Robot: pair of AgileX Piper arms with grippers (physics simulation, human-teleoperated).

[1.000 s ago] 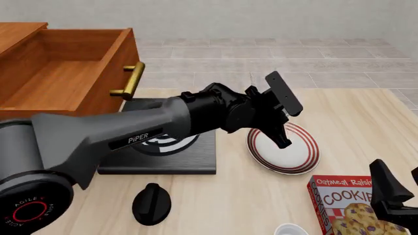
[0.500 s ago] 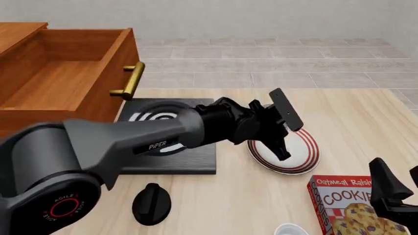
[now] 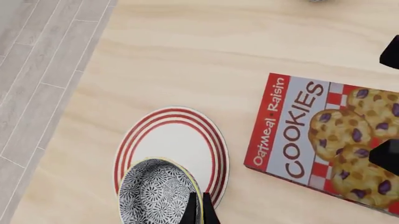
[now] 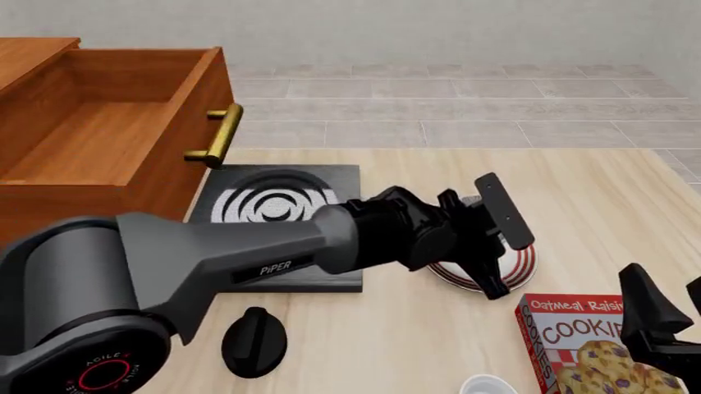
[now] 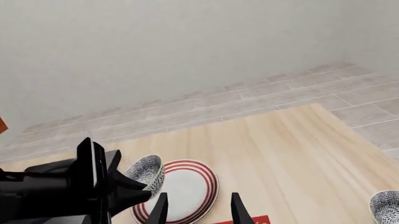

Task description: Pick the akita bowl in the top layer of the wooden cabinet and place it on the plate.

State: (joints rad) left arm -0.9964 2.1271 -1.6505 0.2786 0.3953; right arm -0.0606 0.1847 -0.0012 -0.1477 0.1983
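Left gripper point(image 4: 487, 246) is pinched shut on the rim of the akita bowl point(image 3: 156, 191). You carry the bowl tilted, its speckled outside facing the wrist camera, low over the far left edge of the plate point(image 3: 181, 140). The right wrist view shows the bowl point(image 5: 146, 172) on its side above the plate's point(image 5: 187, 184) edge, not yet seated.

Risks: let go now and the tilted bowl likely rolls or tips off the plate's rim toward the stove slab point(image 4: 279, 205) or the cookie box point(image 4: 575, 336). The grip takes only a thin bite of the rim, so a quick wrist turn could slip it. Level it and centre it before opening.

Right gripper point(image 5: 196, 207) hangs with fingers apart, holding nothing.

Hidden: in the front view your own arm covers the bowl and most of the plate point(image 4: 524, 263). Whether bowl touches plate, cannot tell. The top layer point(image 4: 110, 123) stands pulled out and looks bare inside.
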